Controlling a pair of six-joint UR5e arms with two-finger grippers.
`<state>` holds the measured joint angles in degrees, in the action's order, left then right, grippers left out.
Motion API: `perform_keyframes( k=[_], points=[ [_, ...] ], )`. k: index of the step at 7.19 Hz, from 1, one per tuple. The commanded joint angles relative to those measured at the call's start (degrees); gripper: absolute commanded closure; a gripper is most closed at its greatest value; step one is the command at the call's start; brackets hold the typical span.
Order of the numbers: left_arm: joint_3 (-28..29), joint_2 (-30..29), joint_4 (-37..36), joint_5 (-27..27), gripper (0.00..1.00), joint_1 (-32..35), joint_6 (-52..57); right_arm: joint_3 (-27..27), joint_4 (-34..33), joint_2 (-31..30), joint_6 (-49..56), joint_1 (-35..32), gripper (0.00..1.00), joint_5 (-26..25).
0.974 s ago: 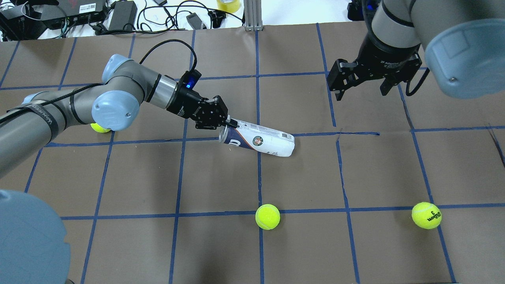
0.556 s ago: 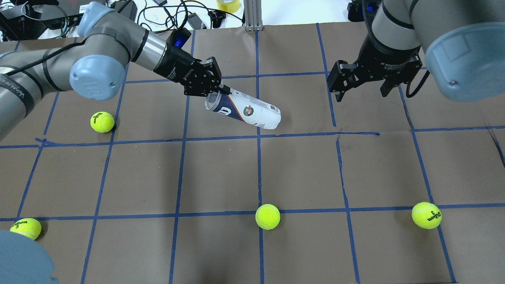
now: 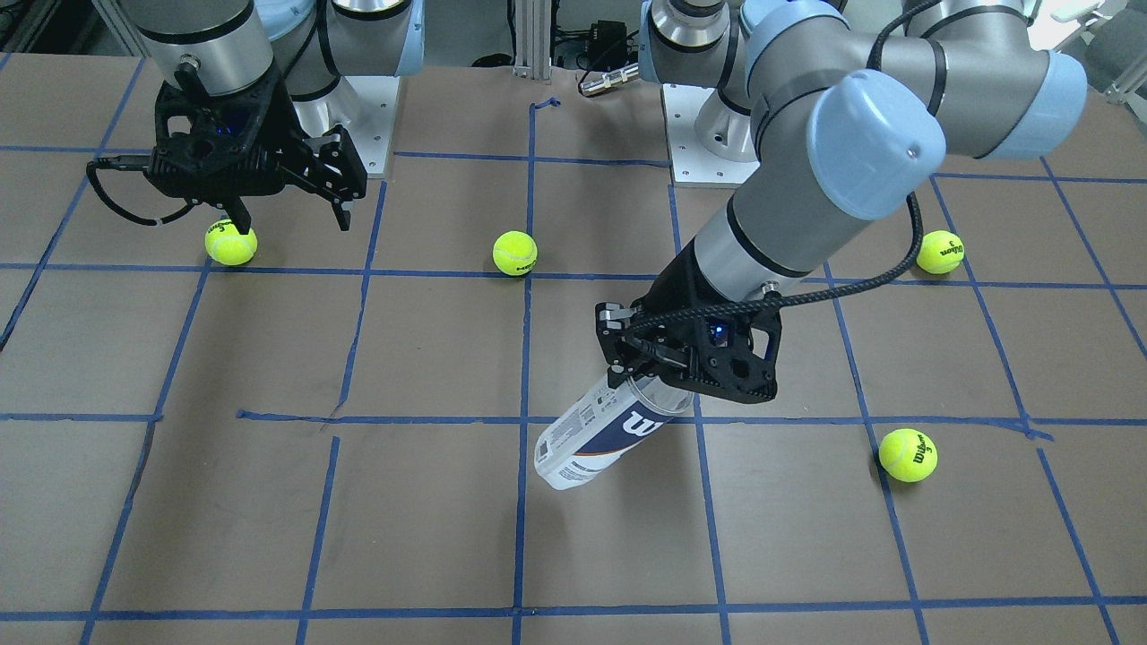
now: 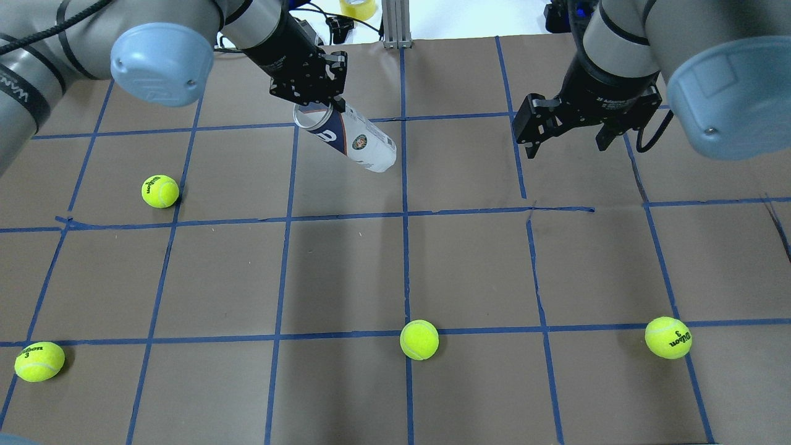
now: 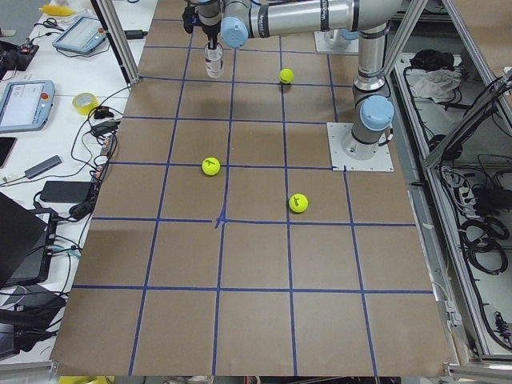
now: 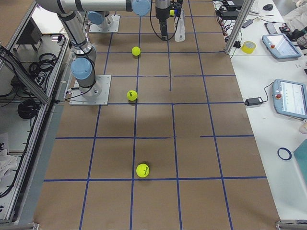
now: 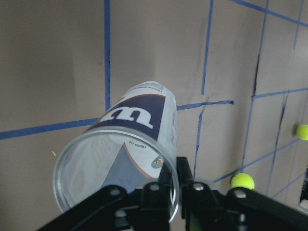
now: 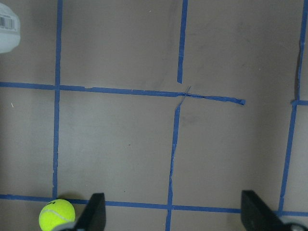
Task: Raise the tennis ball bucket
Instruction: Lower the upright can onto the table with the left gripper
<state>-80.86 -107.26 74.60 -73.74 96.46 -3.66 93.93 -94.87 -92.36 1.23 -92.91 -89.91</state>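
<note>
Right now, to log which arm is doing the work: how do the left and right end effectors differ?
The left end effector is shut on the open rim of the tennis ball bucket, which hangs tilted from it. The right end effector is open and holds nothing. The left one comes in at an angle, while the right one points straight down. Both are black two-finger end effectors above the table.

Seen from overhead, the brown table (image 4: 340, 278) is gridded with blue tape lines (image 4: 469, 211) and carries four yellow-green tennis balls: a ball (image 4: 419, 339) at 6 o'clock from its centre, a ball (image 4: 668, 337) at 4 o'clock, a ball (image 4: 39, 361) at 8 o'clock and a ball (image 4: 160, 191) at 9 o'clock. Beyond the far edge, at 12 o'clock, a yellow tape roll (image 4: 357, 7) lies near an aluminium post (image 4: 395, 25).
</note>
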Motion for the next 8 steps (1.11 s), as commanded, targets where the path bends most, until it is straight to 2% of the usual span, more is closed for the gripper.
perform_keyframes(
  k=[1,3,6,8],
  points=[
    [5.26,-2.24,0.01,-17.16,1.0,5.39,6.16,0.02,-0.05,-0.01,-0.08,-0.17,0.0,0.09],
    [8.6,-5.57,-0.34,-22.21,1.0,7.68,17.24,0.02,-0.49,0.07,-0.17,-0.17,0.0,0.26],
    [11.24,-10.85,0.62,-23.02,1.0,7.96,21.05,0.11,-0.49,0.07,-0.17,-0.17,0.0,0.18],
    [17.54,-14.01,10.77,-23.12,1.0,7.96,22.46,0.11,-0.4,-0.01,-0.09,-0.17,0.0,-0.26]
  ],
)
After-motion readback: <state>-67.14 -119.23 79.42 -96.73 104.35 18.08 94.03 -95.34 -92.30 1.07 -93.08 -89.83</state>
